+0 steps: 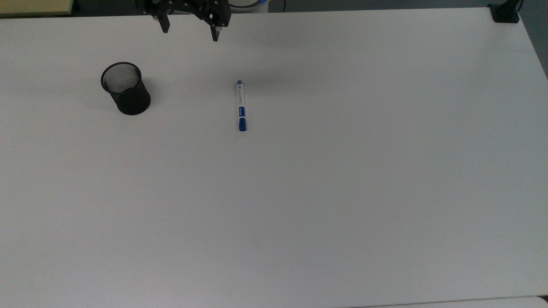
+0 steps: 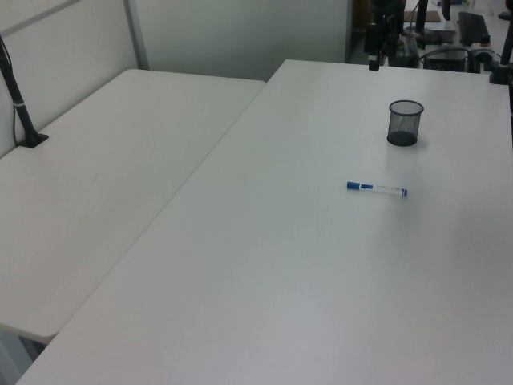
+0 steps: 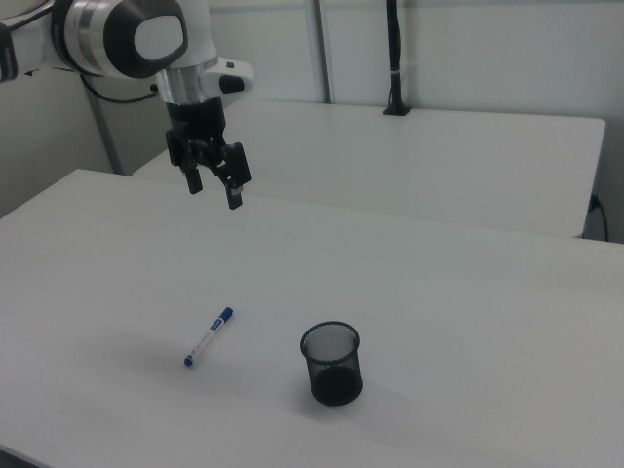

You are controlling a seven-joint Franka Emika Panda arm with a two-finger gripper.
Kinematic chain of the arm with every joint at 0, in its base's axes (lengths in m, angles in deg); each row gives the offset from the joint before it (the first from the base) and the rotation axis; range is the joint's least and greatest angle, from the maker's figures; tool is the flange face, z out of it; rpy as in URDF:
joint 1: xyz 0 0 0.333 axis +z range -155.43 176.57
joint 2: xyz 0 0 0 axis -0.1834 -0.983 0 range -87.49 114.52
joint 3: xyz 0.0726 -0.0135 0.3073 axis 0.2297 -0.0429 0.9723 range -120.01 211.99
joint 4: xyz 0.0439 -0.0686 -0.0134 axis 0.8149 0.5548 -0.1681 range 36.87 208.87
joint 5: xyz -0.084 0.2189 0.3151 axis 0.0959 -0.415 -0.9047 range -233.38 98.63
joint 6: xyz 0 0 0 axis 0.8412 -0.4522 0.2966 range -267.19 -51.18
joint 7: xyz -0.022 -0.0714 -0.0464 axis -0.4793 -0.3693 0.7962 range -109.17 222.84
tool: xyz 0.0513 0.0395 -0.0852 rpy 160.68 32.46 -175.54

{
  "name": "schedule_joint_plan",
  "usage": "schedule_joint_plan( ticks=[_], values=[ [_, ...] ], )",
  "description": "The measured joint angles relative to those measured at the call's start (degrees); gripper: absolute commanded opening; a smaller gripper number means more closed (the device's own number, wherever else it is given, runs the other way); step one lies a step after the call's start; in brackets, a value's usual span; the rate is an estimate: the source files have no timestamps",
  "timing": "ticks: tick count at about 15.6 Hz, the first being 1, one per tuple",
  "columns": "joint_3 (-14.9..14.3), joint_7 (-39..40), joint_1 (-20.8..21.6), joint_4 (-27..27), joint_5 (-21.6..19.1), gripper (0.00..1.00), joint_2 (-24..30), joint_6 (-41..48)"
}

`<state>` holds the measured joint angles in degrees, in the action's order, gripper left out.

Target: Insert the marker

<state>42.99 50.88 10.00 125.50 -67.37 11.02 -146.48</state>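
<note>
The marker [image 1: 241, 105] lies flat on the white table, white barrel with a blue cap at its near end in the top view; it also shows as marker [image 2: 377, 188] and marker [image 3: 209, 336]. A black mesh cup [image 1: 126, 88] stands upright to the top view's left of it, seen too as cup [image 2: 405, 122] and cup [image 3: 332, 364]. My gripper [image 1: 189, 30] hangs open and empty well above the table's far edge, gripper [image 3: 214, 191] high over the marker's far side. The cup holds nothing I can see.
The white table [image 1: 342, 192] stretches wide around both objects. A second white table [image 2: 96, 176] adjoins it. A black clamp post [image 1: 505, 13] sits at the top view's far right corner, and another black post [image 3: 394, 58] rises behind.
</note>
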Motion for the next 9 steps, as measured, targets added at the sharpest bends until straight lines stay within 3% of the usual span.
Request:
schedule_joint_plan(
  ticks=[9],
  values=[
    [0.04,0.00,0.00,0.08,0.00,1.00,-0.05,1.97]
  ],
)
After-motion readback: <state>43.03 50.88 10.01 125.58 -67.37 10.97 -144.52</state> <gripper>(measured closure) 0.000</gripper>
